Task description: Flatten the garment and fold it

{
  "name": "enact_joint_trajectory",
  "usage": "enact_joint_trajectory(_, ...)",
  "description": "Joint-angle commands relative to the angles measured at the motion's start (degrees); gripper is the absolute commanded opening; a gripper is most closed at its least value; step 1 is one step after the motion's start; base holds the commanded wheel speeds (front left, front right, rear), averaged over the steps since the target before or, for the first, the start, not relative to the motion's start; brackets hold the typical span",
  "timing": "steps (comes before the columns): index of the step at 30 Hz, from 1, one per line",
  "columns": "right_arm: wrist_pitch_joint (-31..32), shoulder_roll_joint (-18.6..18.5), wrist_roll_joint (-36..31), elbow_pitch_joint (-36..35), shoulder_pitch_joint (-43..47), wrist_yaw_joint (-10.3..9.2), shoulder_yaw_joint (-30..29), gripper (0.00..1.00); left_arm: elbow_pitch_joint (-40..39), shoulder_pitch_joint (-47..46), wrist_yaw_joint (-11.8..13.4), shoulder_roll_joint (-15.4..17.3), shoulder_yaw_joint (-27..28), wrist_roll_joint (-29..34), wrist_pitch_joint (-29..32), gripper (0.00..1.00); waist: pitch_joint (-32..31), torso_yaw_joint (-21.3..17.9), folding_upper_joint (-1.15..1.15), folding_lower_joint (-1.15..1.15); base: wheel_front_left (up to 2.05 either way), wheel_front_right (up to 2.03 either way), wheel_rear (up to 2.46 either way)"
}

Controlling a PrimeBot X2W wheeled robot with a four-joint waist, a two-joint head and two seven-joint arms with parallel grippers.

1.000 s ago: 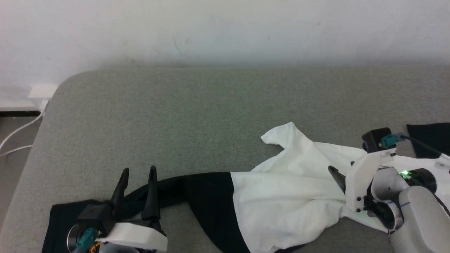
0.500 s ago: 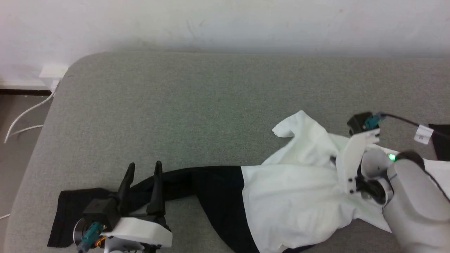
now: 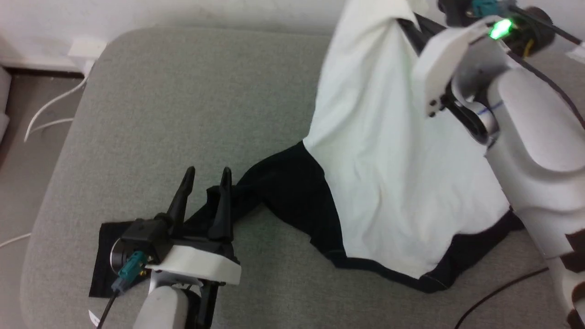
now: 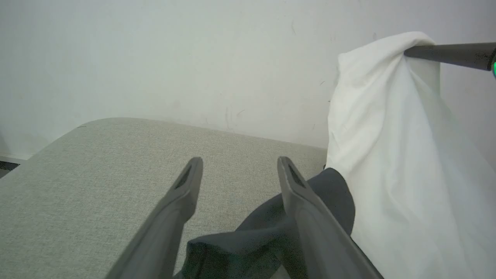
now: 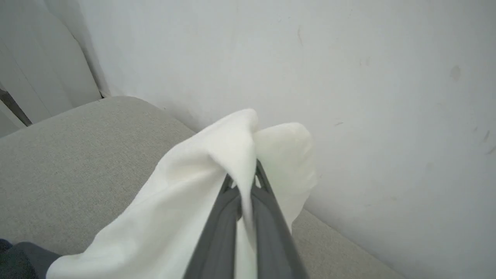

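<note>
Around: pale, scuffed wall (image 4: 155, 58) behind. Bare floor (image 3: 18, 151) at left, with loose white cables (image 3: 50, 107) running to a white socket box (image 3: 87, 48). Thin black cable (image 3: 498, 292) across the near right corner. Pale right forearm (image 3: 534, 137) in front of the garment (image 3: 388, 151) on its right side, head view.

Worktop (image 3: 183, 91): grey woven cover, matte, rounded corner.

Left tool (image 3: 208, 172): long, dark, tapered fingers spread apart, gripping nothing. Low over the black sleeve (image 3: 283, 183), right finger just beside a crumpled fold of it.

Right tool (image 5: 244, 179): fingers pinched together on a bunched edge of the white body, held high near the wall.

Garment: thin and soft. White body draped down from that pinch in long slack folds, tent-like. Black cloth along the lower edge, resting on the worktop. Sleeve trailing left across the cover, its end lying flat beneath the left wrist.
</note>
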Motion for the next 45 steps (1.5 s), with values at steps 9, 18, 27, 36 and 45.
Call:
enact_joint_trajectory(9, -6.6, 2.6, 3.1, 15.5, -3.1, -0.05, 10.1, 0.00, 0.6, -3.4, -0.3, -0.5, -2.0, -0.4, -0.3, 1.00, 6.1, 4.3, 0.00, -0.01, 0.00, 0.00, 0.00)
enact_joint_trajectory(18, -17.0, 3.9, 8.8, 21.5, -0.6, -0.05, 14.0, 1.00, 1.3, -3.1, 0.8, -0.5, -1.7, -0.6, -0.3, 1.00, 3.4, 1.8, 0.00, -0.01, 0.00, 0.00, 0.00)
enact_joint_trajectory(27, -27.5, 0.5, 9.1, 12.8, 8.6, -0.05, 7.5, 1.00, 2.2, 1.3, 1.7, -0.5, 1.3, 0.6, -0.3, 1.00, -4.1, -2.9, 0.00, -0.01, 0.00, 0.00, 0.00)
enact_joint_trajectory(36, -27.6, -1.0, -1.6, -5.7, 30.6, -0.05, -12.9, 1.00, 2.7, 5.9, 2.3, 0.3, 3.3, 0.9, -0.3, 1.00, -8.9, -6.8, 0.00, -0.01, 0.00, 0.00, 0.00)
enact_joint_trajectory(45, -18.5, 7.4, -10.2, -28.7, 54.2, -0.05, -26.7, 1.00, 3.6, 7.6, 2.4, 0.7, 3.0, -0.5, 2.6, 1.00, -11.2, -9.2, 0.00, -0.01, 0.00, 0.00, 0.00)
